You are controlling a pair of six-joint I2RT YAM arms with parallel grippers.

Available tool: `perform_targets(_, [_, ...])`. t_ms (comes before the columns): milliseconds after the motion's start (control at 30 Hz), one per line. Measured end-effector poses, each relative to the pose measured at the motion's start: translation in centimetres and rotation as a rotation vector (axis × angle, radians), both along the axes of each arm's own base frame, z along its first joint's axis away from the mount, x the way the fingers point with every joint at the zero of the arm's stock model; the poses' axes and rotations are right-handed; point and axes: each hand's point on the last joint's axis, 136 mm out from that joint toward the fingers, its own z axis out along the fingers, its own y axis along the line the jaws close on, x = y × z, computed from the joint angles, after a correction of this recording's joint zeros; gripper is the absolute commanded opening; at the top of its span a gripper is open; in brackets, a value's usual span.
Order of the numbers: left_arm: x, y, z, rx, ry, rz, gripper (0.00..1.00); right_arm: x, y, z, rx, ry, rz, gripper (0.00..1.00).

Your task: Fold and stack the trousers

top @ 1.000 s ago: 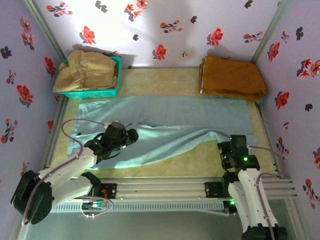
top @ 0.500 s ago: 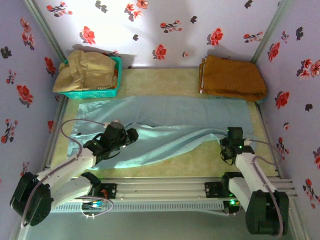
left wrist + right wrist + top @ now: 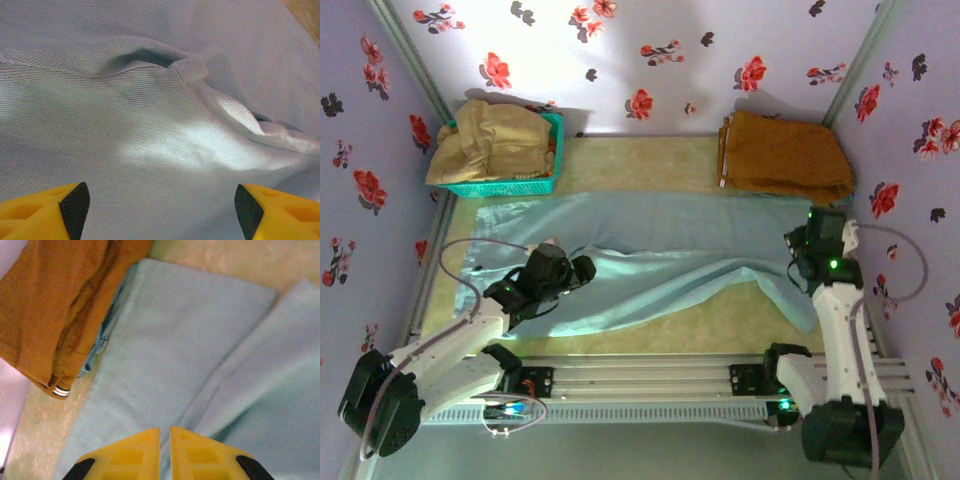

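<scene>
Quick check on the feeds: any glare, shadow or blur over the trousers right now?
Top external: trousers evenly lit and sharp, glare up on the back wall. Left wrist: weave crisp, bright sheen mid-fabric, dark shadow inside the crease. Right wrist: slightly soft, trousers and orange-brown garment lack fine texture.

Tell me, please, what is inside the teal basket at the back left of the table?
A crumpled beige-tan garment fills the teal basket and bulges above its rim. Anything beneath the garment, and the basket's floor, is covered and cannot be seen.
</scene>
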Motion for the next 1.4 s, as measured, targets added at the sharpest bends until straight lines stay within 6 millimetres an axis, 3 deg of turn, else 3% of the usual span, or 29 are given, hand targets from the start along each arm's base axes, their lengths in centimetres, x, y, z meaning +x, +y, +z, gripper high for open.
perform_targets(67, [-0.2,0.0,0.1,0.000,0.002,-0.005,0.79,1.4,0.3,0.3,0.008,0.020,0.035,0.22])
perform_targets(133, [-0.3,0.0,0.4,-0.009,-0.004,-0.009,0.79,1.4,1.0,-0.6,0.039,0.053,0.058,0.31])
perform_targets(200, [-0.4,0.0,1.0,-0.024,-0.019,-0.012,0.79,-0.1,2.1,-2.3,0.086,0.076,0.071,0.47])
perform_targets(267, [-0.4,0.0,1.5,-0.041,-0.037,-0.011,0.79,-2.8,3.6,-4.9,0.143,0.093,0.078,0.60])
perform_targets(400, [-0.7,0.2,1.0,-0.048,-0.029,-0.003,0.79,-7.5,5.3,-10.0,0.251,0.116,0.036,0.56])
perform_targets(633, [-0.9,-0.1,-0.2,-0.038,0.013,-0.010,0.79,-9.3,6.2,-14.8,0.345,0.180,-0.054,0.54])
perform_targets(1233, [-0.4,-0.4,-0.6,-0.052,0.018,0.003,0.79,-5.3,2.6,-16.1,0.169,0.183,-0.128,0.59])
perform_targets(1400, [-0.4,-0.4,-0.8,-0.049,0.021,0.004,0.79,-3.9,1.0,-14.2,0.109,0.143,-0.132,0.45])
